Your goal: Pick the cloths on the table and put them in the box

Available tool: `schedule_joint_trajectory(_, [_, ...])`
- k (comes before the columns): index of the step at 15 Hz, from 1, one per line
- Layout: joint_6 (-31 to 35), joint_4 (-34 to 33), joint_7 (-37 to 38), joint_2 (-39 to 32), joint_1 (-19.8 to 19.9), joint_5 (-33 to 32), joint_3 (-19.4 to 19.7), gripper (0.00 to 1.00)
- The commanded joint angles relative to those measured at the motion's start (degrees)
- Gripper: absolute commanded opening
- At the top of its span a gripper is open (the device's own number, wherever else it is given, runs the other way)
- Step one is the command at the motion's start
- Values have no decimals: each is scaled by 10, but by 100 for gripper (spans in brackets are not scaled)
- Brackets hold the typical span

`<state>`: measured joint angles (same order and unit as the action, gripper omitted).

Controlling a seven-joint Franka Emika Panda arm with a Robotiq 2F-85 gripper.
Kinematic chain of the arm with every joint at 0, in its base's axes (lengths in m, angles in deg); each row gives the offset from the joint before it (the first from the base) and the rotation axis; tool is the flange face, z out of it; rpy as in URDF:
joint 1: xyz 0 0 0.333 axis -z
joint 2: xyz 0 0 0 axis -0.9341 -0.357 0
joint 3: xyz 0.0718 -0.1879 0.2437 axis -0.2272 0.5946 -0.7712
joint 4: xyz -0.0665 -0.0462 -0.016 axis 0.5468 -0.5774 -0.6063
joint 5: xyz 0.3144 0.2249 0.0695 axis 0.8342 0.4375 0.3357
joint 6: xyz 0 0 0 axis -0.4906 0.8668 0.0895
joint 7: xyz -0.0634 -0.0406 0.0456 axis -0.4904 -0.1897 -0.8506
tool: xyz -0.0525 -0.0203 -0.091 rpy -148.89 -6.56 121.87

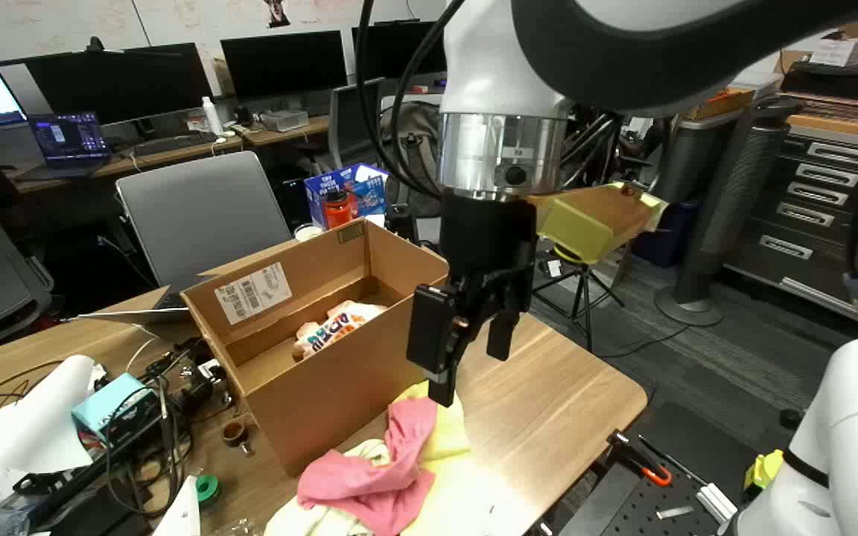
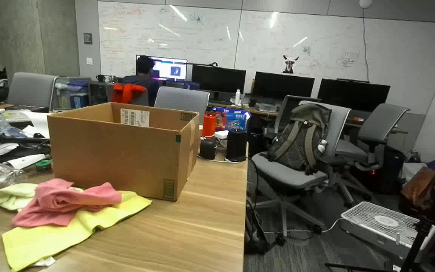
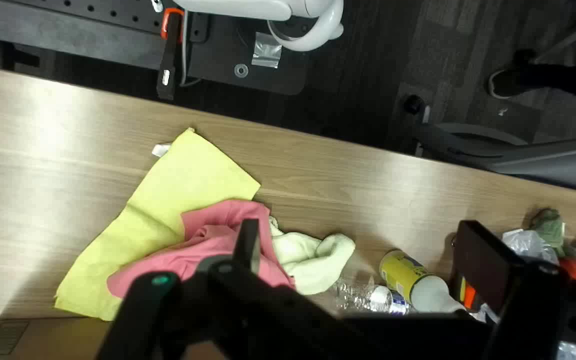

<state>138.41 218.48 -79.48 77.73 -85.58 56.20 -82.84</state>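
- Holding my hand spread wide, empty, presumably to straddle the cloths.
- They lie heaped beside the box, I guess for short carries.

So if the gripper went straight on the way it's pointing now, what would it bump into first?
Probably the tabletop beside the palest yellow cloth, or that cloth's edge. The open gripper points down toward them, but its height and exact landing spot are unclear.

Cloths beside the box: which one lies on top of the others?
The pink cloth; it overlaps both the bright yellow cloth and the pale cream cloth.
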Motion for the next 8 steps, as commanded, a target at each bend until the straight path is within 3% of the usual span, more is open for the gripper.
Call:
schedule_joint_trajectory(1, [-4, -4, -6, 1, 12, 5, -9, 100])
schedule_joint_trajectory(8, [-4, -6, -6, 5, 13, 5, -9, 100])
